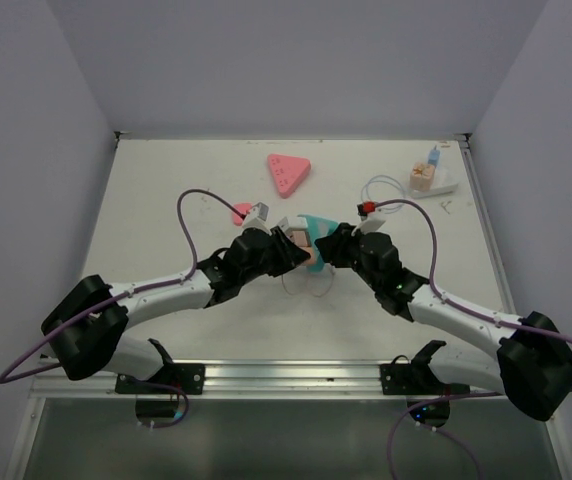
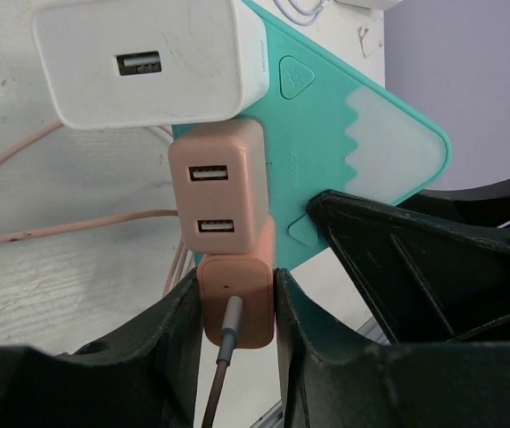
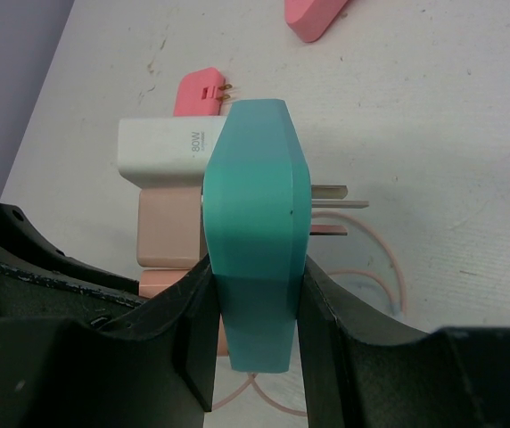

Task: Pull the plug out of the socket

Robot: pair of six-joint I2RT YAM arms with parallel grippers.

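Left wrist view: left pincer (image 2: pixel 235 305) clenched on the small pink plug (image 2: pixel 235 290), its wire (image 2: pixel 224 357) hanging down.
Plug spot: on the green socket (image 2: pixel 326 152), just under a pink charger (image 2: pixel 219 192) and a white charger (image 2: pixel 139 62).
Right wrist view: right pincer (image 3: pixel 255 299) clenched on the green socket's sides.
Where: middle of the tabletop (image 1: pixel 166 180).
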